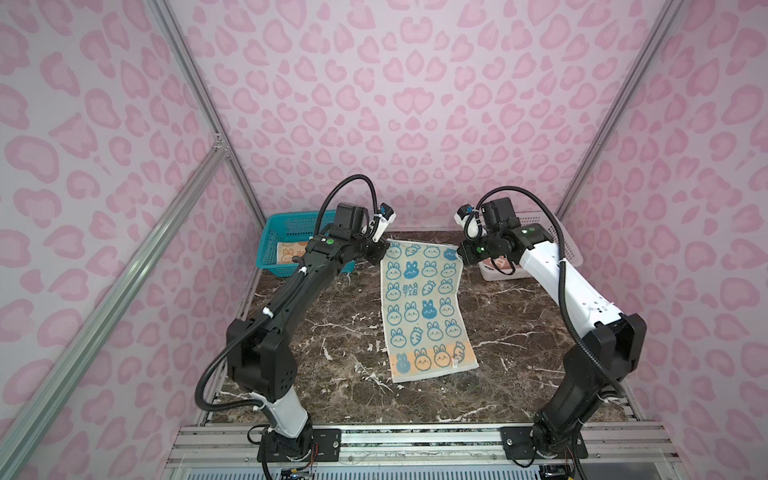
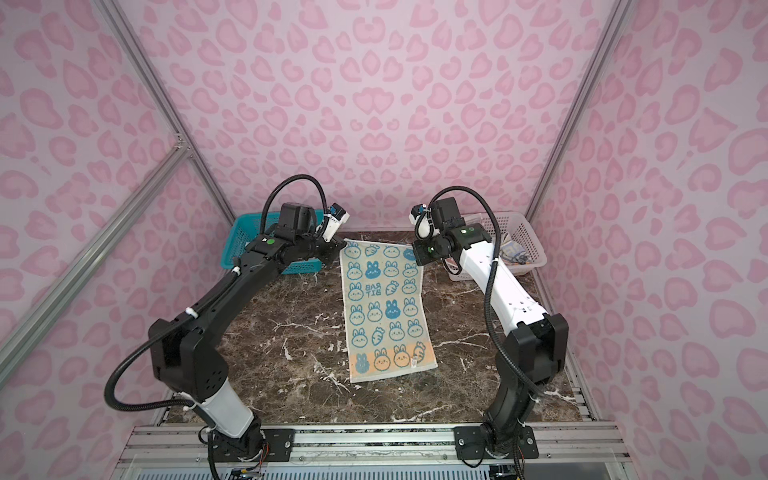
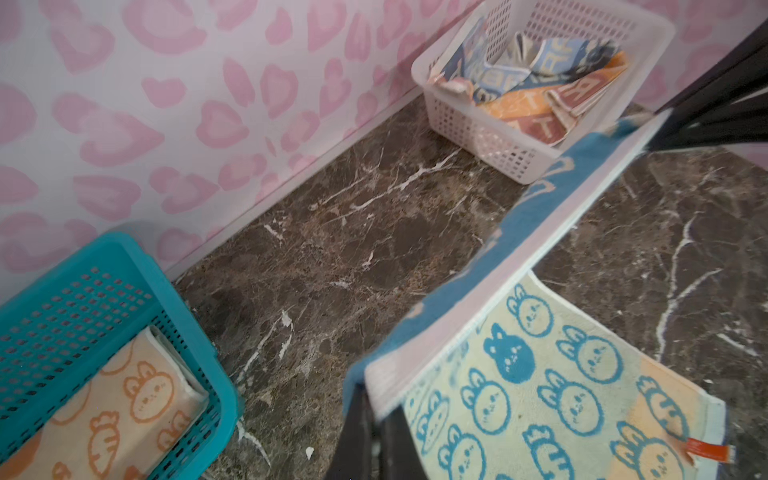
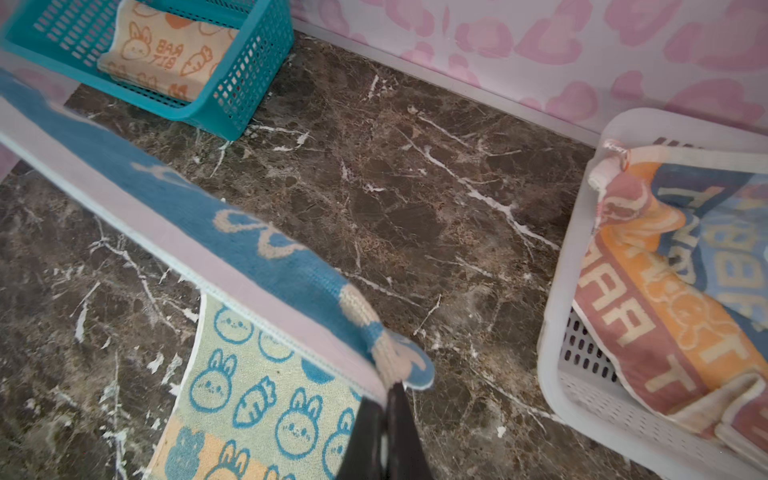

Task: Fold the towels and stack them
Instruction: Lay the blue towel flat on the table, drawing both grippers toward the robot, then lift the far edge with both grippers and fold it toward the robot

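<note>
Jaws of the left gripper (image 1: 379, 250) and right gripper (image 1: 462, 252) are pressed together, each pinching a far corner of the blue bunny towel (image 1: 424, 307). Its far edge is lifted and its near end lies on the marble table (image 1: 332, 332). Beside the towel's far left corner, the teal basket (image 1: 286, 219) holds a folded orange towel (image 1: 289, 252), so one seems done. Beside its far right corner, the white basket (image 3: 478, 137) holds a crumpled lettered towel (image 3: 536, 79), still unfolded.

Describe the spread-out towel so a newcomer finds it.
On the marble table, between the teal basket and white basket, one towel lies spread, far corners pinched by left gripper and right gripper. Only it is cream with blue bunnies and an orange band.
</note>
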Motion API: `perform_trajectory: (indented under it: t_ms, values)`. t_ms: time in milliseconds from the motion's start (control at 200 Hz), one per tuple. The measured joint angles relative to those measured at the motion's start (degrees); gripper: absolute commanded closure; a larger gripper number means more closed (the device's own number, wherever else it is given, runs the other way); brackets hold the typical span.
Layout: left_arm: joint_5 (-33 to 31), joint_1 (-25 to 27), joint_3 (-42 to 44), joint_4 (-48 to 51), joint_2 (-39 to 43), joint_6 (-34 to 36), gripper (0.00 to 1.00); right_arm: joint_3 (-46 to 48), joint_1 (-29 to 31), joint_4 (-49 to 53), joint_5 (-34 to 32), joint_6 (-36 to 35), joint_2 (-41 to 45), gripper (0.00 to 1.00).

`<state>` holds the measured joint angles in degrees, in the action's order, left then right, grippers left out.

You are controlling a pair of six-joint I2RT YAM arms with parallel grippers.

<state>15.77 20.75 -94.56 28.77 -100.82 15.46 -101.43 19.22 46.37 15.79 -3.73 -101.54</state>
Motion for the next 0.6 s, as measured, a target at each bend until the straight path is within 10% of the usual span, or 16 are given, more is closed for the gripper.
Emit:
perform_trajectory:
  t_ms: [600]
  values:
    - [9.5,-0.1,14.5,-1.5,2.7,-3.1,0.96,23.4,0.4,-8.5,-1.2,-3.4,8.2,1.0]
